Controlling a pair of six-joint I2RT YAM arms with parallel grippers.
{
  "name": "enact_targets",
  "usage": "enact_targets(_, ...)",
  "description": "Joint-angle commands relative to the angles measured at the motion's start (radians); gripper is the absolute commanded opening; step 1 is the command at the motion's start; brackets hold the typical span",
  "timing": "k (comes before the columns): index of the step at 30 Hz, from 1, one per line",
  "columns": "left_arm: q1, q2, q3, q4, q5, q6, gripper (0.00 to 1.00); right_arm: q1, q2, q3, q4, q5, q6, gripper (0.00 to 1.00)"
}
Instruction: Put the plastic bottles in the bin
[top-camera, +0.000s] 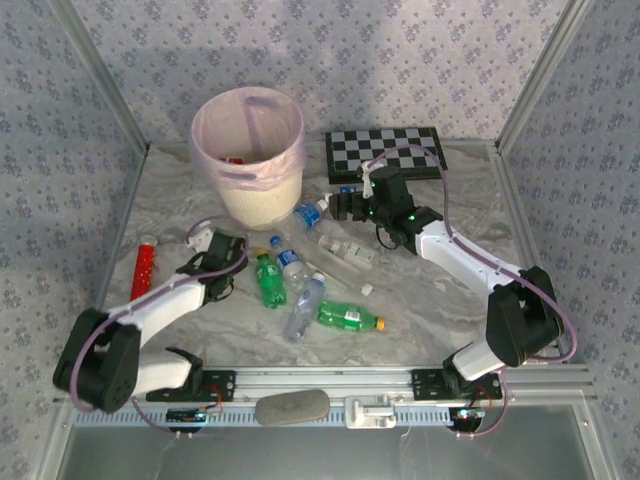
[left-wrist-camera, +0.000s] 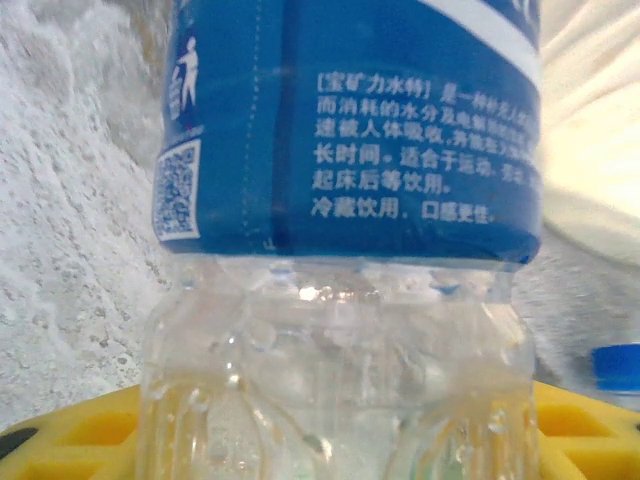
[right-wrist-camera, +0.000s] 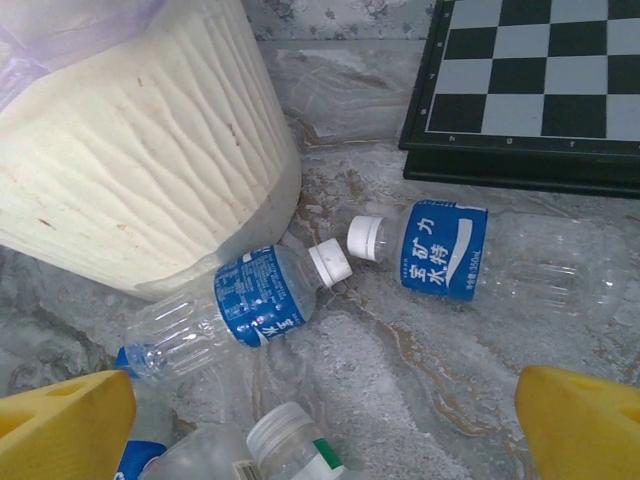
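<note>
Bin (top-camera: 250, 195), cream with a pink liner, stands far left of centre on the counter (top-camera: 450, 300); something red (top-camera: 234, 160) lies inside, kind unclear. Chessboard (top-camera: 385, 152) lies flat to the bin's right, at the far edge. Right hand (right-wrist-camera: 325, 380) hovers just right of the bin, yellow fingers (right-wrist-camera: 70, 425) spread wide with nothing between them. Below it a blue-labelled bottle (right-wrist-camera: 250, 300) lies on its side just beside the bin's foot. A second blue-labelled bottle (right-wrist-camera: 445, 248) lies to its right, just near of the chessboard, and their two white caps almost meet. A white-capped clear bottle (right-wrist-camera: 285, 435) lies nearer. Left hand (top-camera: 213, 243) is low, on the near side of the bin. A clear bottle with blue label (left-wrist-camera: 350, 130) sits hard up against its yellow finger (left-wrist-camera: 590, 420); the jaws are clamped on it. Mid-counter: green bottle (top-camera: 268, 282), crumpled clear bottle (top-camera: 303, 310), and a green yellow-capped bottle (top-camera: 350, 317) on its side. Red-labelled bottle (top-camera: 146, 268) lies at far left, well apart.
</note>
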Motion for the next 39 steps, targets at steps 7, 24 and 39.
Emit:
enact_targets(7, -0.061, -0.38, -0.024, 0.084, -0.079, 0.131, 0.5, 0.013, 0.017, 0.04, 0.059, -0.122, 0.032, 0.99)
enact_targets(24, -0.124, -0.196, 0.471, 0.12, 0.113, 0.752, 0.48, 0.016, 0.028, 0.064, 0.092, -0.187, 0.045, 0.99)
enact_targets(39, 0.148, 0.302, 1.026, -0.175, 0.374, 0.714, 0.48, 0.015, -0.026, -0.012, 0.071, -0.136, 0.027, 0.99)
